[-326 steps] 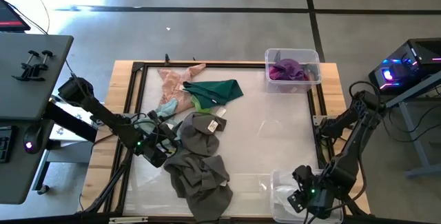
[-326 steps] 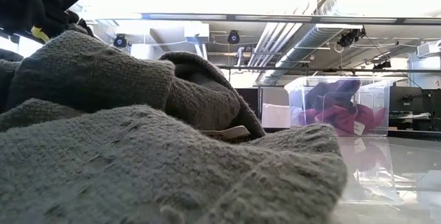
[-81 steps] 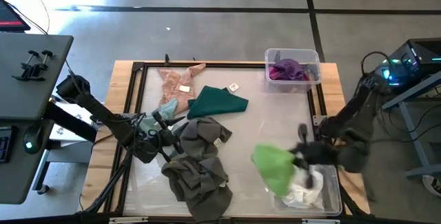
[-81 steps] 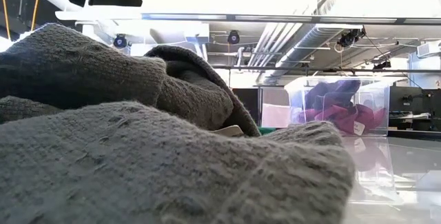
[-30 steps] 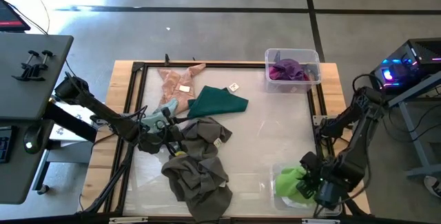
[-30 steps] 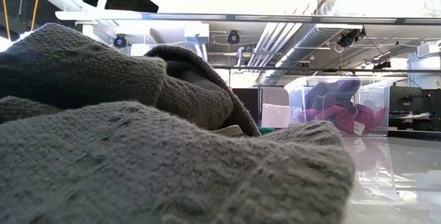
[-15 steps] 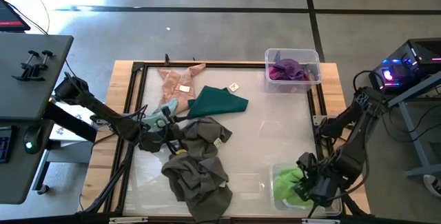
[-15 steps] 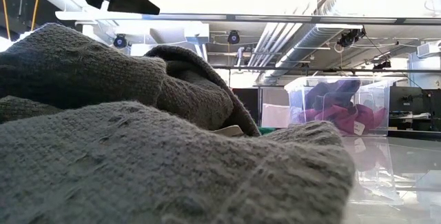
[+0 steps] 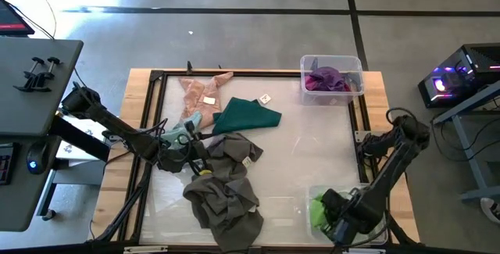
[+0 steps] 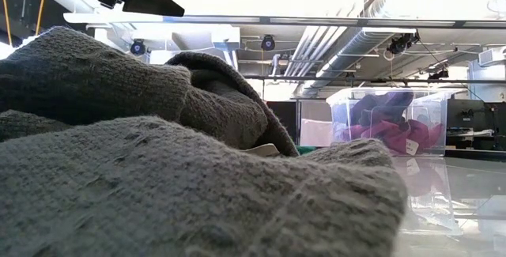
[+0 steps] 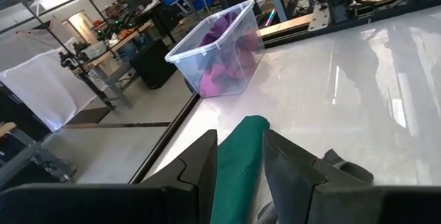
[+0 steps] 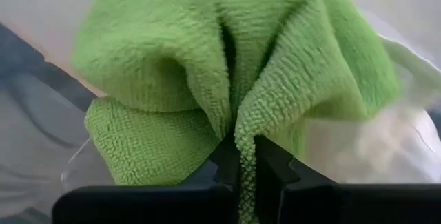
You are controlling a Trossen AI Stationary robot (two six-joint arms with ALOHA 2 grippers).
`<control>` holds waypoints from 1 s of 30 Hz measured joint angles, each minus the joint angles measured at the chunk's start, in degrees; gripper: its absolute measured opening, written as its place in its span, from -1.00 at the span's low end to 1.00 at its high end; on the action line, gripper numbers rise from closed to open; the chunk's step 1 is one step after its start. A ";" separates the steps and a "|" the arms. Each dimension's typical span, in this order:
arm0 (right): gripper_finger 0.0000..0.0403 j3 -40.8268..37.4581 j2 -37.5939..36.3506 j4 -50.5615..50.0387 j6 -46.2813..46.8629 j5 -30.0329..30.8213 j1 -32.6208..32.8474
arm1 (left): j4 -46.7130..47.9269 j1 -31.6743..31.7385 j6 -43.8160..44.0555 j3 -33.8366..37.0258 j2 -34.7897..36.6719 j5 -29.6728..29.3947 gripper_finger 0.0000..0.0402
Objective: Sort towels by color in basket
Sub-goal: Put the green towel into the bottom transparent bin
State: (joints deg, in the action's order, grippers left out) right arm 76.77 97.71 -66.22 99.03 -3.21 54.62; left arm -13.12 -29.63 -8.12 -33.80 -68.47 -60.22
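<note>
My right gripper (image 9: 330, 213) is down in a clear bin (image 9: 311, 193) at the table's near right corner. It is shut on a lime green towel (image 12: 227, 65), which lies over a white towel (image 12: 375, 148). My left gripper (image 9: 195, 151) hangs open and empty above the table's left side, beside a heap of dark grey towels (image 9: 223, 187). In the left wrist view a dark green towel (image 11: 238, 162) shows beyond the gap between its fingers. That towel (image 9: 246, 117), a peach-pink one (image 9: 199, 94) and a pale mint one (image 9: 178, 135) lie on the table. My right gripper pinches a fold of the lime green towel (image 12: 239, 145) between its two fingers, which point down into the bin. The towel bunches up around the fingertips and rests on the white towel and the bin's inside.
A second clear bin (image 9: 332, 60) with magenta towels (image 9: 324, 80) stands at the far right corner. It also shows in the low view (image 10: 387, 122). The grey heap (image 10: 158, 170) fills most of the low view. A black frame (image 9: 234, 73) runs round the table.
My right gripper has gone a little lower inside the near bin, taking the lime green towel with it. The towel has settled lower in the bin.
</note>
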 joint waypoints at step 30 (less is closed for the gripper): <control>-0.40 -0.02 -7.11 -0.90 31.36 0.81 0.49 | -0.08 0.00 3.54 0.69 0.01 0.11 -0.48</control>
State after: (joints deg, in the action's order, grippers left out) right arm 76.75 90.60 -67.13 130.39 -2.40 55.11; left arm -13.21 -29.63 -4.58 -33.12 -68.46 -60.12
